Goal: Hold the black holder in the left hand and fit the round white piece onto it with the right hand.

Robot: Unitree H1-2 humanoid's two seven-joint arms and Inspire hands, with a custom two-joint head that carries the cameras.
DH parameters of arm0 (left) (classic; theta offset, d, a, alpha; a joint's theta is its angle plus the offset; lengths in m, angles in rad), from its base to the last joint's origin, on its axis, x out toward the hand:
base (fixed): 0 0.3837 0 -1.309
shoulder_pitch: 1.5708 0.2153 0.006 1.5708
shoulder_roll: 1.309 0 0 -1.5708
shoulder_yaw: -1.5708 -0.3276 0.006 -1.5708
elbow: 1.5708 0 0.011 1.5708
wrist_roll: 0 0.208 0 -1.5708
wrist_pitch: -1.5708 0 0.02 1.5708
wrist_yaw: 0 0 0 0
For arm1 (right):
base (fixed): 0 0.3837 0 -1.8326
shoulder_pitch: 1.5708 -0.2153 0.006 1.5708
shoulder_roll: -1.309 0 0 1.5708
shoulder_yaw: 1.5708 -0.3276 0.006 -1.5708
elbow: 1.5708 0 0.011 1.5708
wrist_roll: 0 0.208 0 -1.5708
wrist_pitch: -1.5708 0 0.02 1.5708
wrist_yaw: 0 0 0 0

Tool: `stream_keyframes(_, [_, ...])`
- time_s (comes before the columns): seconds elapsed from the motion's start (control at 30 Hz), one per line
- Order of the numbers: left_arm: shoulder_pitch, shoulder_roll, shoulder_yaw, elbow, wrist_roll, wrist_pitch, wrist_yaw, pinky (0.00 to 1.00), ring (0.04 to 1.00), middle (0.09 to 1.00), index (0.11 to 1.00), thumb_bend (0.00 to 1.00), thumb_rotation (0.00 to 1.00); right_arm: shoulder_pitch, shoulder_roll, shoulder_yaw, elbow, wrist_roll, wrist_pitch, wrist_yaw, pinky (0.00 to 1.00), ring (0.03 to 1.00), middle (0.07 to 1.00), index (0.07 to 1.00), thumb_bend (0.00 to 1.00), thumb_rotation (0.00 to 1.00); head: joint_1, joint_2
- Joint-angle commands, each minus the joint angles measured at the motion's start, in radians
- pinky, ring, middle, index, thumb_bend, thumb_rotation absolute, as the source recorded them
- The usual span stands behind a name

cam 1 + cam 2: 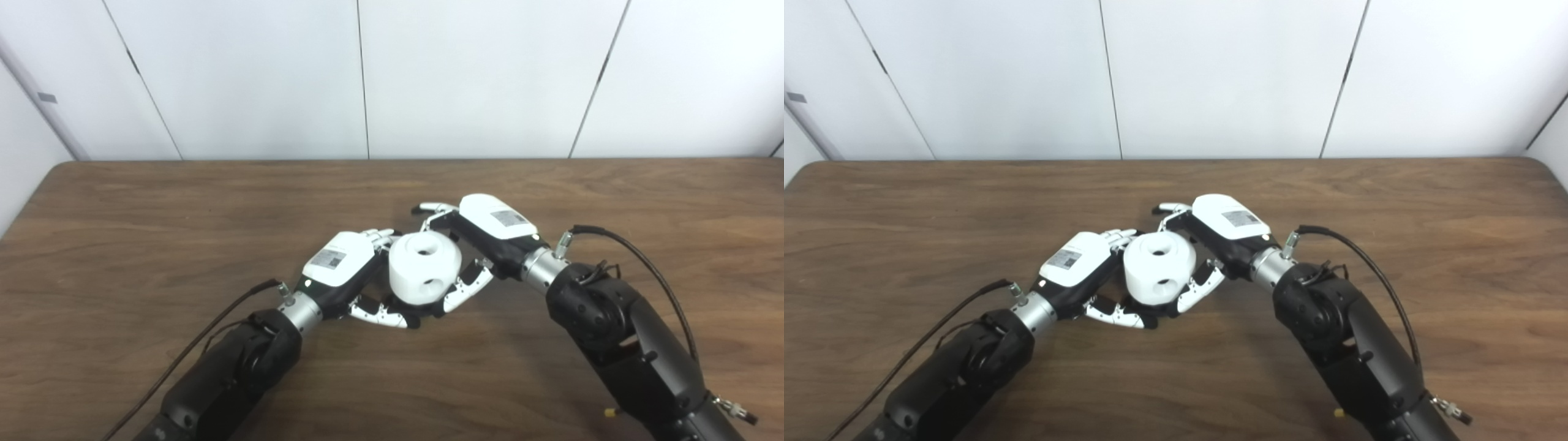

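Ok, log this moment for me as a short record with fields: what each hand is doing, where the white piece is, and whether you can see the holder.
surface: wooden table
left hand: curled against the left side of the round white piece
right hand: curled against the piece from its right side, thumb under its lower edge
white piece: between both hands, one hole on top, one on the side facing the camera
black holder: hidden, cannot confirm

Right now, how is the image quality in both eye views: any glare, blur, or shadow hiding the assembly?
Left eye view: even, soft light, the round white piece sharp, no glare, with faint shadow on the table. Right eye view: likewise clear; the left hand and right hand hide whatever sits beneath the piece, and the table edge bows slightly.
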Motion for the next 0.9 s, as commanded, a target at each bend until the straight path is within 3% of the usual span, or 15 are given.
stream_keyframes(0.0, [0.046, 0.003, -0.056, 0.045, 0.061, 0.009, -0.105, 0.91, 0.91, 0.858, 0.483, 0.53, 0.06, -0.008, -0.012, -0.005, 0.004, -0.003, -0.011, 0.002, 0.6, 0.803, 0.964, 1.0, 0.96, 0.28, 0.003, 0.002])
stream_keyframes(0.87, [0.04, 0.001, -0.049, 0.057, 0.055, 0.002, -0.098, 0.93, 0.905, 0.859, 0.483, 0.53, 0.06, -0.019, -0.017, -0.012, 0.011, -0.001, -0.022, 0.022, 0.61, 0.792, 0.966, 1.0, 1.0, 0.28, 0.005, 0.0])
